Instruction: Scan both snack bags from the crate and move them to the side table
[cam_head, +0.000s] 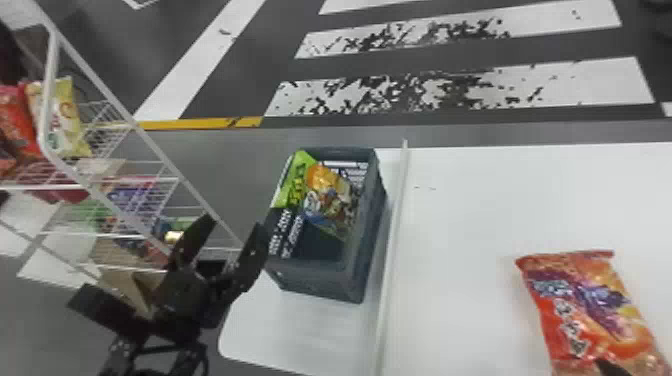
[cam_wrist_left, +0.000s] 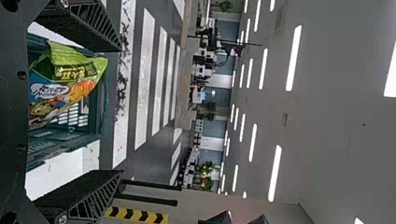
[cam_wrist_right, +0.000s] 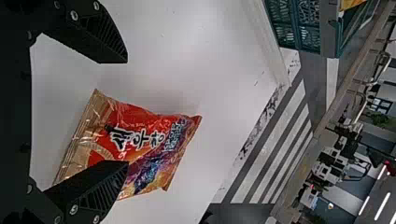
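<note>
You have bare desk (cam_head: 465, 210) between the crate (cam_head: 320, 280) and red bag (cam_head: 590, 305), with the wire rack (cam_head: 48, 90) on your left. Your left gripper (cam_head: 233, 226) and right gripper (cam_head: 607, 369) have empty, wide jaws; the green bag (cam_head: 330, 197) lies crated beyond the left, the red before the right.

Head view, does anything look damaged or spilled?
I see no spill. The white floor stripes beyond the crate look odd: dark flecks break up their paint, as if worn. The red bag looks intact.
</note>
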